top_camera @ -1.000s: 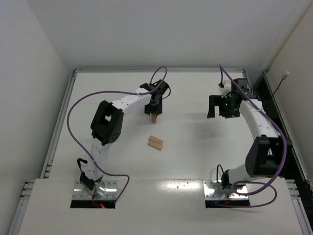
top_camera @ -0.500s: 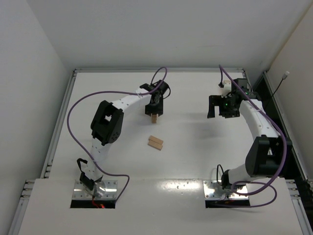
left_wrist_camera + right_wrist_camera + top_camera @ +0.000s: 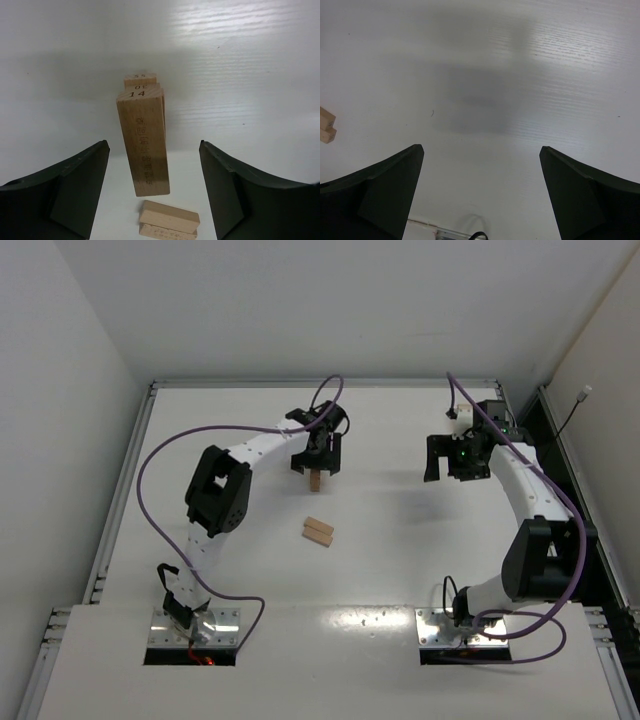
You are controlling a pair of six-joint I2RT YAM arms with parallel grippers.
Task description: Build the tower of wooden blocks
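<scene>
My left pincer [image 3: 152,145] is open astride the tower [image 3: 145,125], touching neither side, so I judge the stack free-standing, toward the table's [image 3: 400,570] far edge. Two spare wood blocks [image 3: 319,532] lie nearer centre, ready for picking. My right pincer [image 3: 480,150] hangs open, empty.

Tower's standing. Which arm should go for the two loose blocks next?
Left, most likely. The left gripper is open around the tower, with the loose blocks close by. The right gripper, also open, hangs farther off over bare table.
</scene>
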